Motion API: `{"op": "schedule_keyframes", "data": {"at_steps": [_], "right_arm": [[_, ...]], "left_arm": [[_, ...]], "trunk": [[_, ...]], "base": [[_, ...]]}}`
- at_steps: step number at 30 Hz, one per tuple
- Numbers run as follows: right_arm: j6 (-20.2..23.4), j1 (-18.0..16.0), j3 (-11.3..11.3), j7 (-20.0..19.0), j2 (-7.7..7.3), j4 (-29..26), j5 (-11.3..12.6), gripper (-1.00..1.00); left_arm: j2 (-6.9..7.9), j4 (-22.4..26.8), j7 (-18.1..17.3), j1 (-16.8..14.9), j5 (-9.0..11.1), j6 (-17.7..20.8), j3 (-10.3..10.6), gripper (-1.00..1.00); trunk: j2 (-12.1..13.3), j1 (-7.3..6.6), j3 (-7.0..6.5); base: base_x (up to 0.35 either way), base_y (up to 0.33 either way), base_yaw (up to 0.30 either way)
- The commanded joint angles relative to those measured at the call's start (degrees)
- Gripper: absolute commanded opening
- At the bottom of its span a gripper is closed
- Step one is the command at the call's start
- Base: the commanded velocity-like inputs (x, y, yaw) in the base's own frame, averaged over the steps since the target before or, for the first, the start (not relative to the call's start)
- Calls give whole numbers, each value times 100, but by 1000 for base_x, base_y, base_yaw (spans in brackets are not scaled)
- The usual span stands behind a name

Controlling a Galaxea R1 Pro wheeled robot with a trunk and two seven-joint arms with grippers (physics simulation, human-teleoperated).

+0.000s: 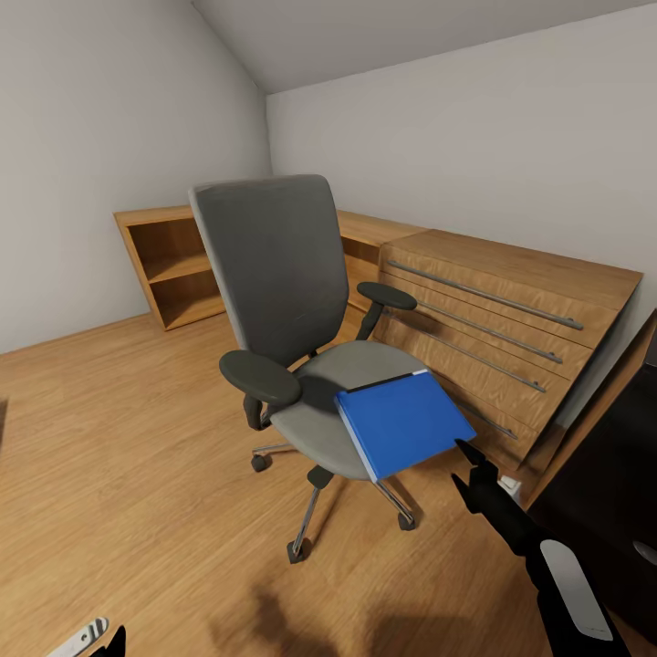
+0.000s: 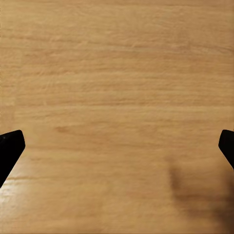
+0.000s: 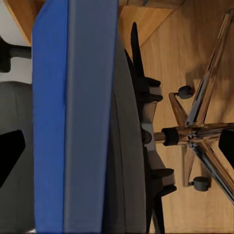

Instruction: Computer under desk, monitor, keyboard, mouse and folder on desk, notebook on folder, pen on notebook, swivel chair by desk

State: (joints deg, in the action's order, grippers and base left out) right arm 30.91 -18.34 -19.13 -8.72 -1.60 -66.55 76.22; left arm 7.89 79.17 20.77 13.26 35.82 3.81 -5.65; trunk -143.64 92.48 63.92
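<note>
The folder (image 1: 404,422), blue, lies flat on the seat of the swivel chair (image 1: 274,265), over the seat's front edge nearest the robot, with one corner jutting past the rim. In the head view the grey chair stands on the wooden floor (image 1: 119,456), its back toward the corner of the room. Behind it a low wooden shelf unit (image 1: 173,265) runs along the wall, and a chest of drawers (image 1: 497,328) with long metal handles stands just beside the chair's far armrest. The right gripper (image 1: 474,474) hovers near the folder's jutting corner, not touching it, its dark fingers pointing at the chair; how far apart they stand cannot be told here. The left gripper (image 1: 105,643) barely shows at the lower edge.

In the left wrist view the left gripper (image 2: 117,146) is spread wide with nothing between its fingertips (image 2: 9,146), over bare wooden floor (image 2: 117,73).

In the right wrist view the right gripper (image 3: 117,146) is also spread wide and holds nothing. The folder (image 3: 48,117) is seen edge-on across the seat rim, with the chair's chrome base and casters (image 3: 195,134) beyond it on the floor.
</note>
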Motion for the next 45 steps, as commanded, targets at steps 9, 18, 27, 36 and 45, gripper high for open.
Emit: {"op": "schedule_keyframes", "data": {"at_steps": [9,18,27,36,45], "right_arm": [[123,-3,-11,-212,-6,-11,8,100],[202,-3,-11,-389,-12,-23,7,100],[213,-3,-20,-418,-34,-25,1,100],[210,-2,-37,-420,-42,-25,-15,100],[205,-3,-39,-420,-42,-25,-24,100]], "left_arm": [[2,-131,16,0,-30,24,18,100],[2,-148,15,1,-47,23,20,100],[2,-149,7,1,-48,21,20,100],[2,-156,6,1,-50,23,20,100],[2,-159,6,1,-49,25,20,100]], "trunk": [[-2,-1,4],[-2,-1,4],[-2,-1,4],[-2,-1,4],[-2,-1,4]], "base": [[0,0,0],[1,0,0],[103,0,0],[20,0,0],[55,0,0]]}}
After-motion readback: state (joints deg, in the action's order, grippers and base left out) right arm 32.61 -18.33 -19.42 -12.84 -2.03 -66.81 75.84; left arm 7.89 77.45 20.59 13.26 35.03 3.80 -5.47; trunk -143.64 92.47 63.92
